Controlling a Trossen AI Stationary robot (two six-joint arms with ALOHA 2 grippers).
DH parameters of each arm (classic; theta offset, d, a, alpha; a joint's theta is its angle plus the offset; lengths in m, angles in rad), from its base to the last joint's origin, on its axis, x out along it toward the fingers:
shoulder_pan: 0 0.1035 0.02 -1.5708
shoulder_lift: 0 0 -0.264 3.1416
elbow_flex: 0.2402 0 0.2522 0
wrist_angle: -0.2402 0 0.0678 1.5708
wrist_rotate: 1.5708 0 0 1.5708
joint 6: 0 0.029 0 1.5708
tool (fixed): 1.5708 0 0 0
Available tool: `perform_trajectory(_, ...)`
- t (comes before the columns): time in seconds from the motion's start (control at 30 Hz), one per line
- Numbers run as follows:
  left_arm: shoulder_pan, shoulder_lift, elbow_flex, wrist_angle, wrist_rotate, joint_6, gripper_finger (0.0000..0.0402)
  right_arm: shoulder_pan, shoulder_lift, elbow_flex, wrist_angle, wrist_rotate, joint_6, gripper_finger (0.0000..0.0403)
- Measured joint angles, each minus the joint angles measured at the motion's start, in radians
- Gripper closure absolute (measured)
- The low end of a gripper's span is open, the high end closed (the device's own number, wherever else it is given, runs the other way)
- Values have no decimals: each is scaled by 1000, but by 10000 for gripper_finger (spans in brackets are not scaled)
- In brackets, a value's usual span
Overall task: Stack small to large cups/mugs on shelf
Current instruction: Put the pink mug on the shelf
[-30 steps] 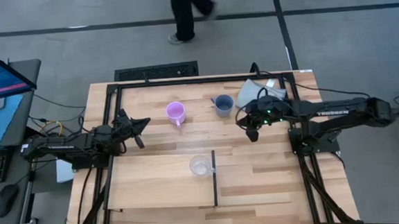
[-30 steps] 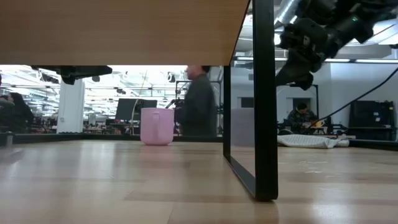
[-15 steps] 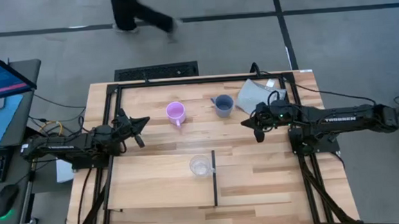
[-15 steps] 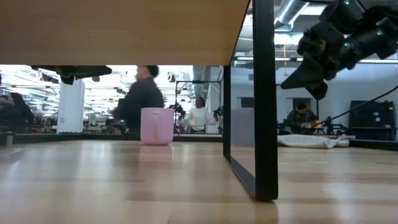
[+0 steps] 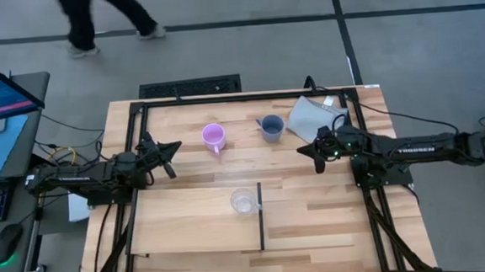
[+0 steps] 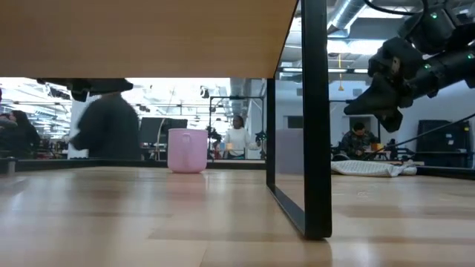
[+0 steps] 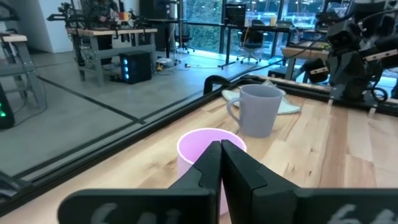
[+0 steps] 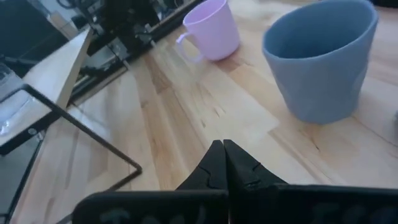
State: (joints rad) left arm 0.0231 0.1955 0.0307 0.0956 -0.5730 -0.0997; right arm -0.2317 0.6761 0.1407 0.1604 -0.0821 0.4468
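My left gripper [image 5: 170, 160] is hanging closed and empty at the left side of the table, its two dark matte fingers [image 7: 211, 168] pressing flat together into a wedge and pointing toward the pink-purple mug [image 5: 214, 138]. My right gripper [image 5: 315, 156] is also sitting closed with nothing in it, above bare tabletop at the right, near the blue-grey mug [image 5: 271, 128] and just in front of the grey cloth [image 5: 309, 115]; its fingertips are meeting in a thin seam in the right wrist view.

The pink-purple mug is standing upright on the striped wood tabletop [image 5: 183, 127], smooth and opaque, round-rimmed, with a loop handle. The blue-grey mug is standing upright to its right, apart from it, larger, tapering slightly toward the base, matte, handle showing at its side in the left wrist view [image 7: 258, 109]. The grey cloth is lying crumpled and soft to its right, close to the black metal frame [image 5: 248, 96].

The small clear cup [image 5: 244, 202] is sitting upright on the shelf [image 5: 181, 228], see-through with a round rim, just left of the thin black strip [image 5: 260, 217]. The shelf is a wide, flat, pale board, lighter and plainer than the tabletop. Both mugs are resting off the shelf, behind it.

A person [image 5: 92, 23] is walking on the grey floor beyond the table.
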Motion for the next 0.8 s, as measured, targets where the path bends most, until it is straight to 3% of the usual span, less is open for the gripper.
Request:
perform_trajectory(0.57, 0, 0, 0, 49, -83, 62, 400, 0, -35, -37, 35, 29, 17, 401)
perform_trajectory(0.8, 0, 0, 18, 147, -99, 163, 350, 0, -34, -37, 35, 29, 17, 400)
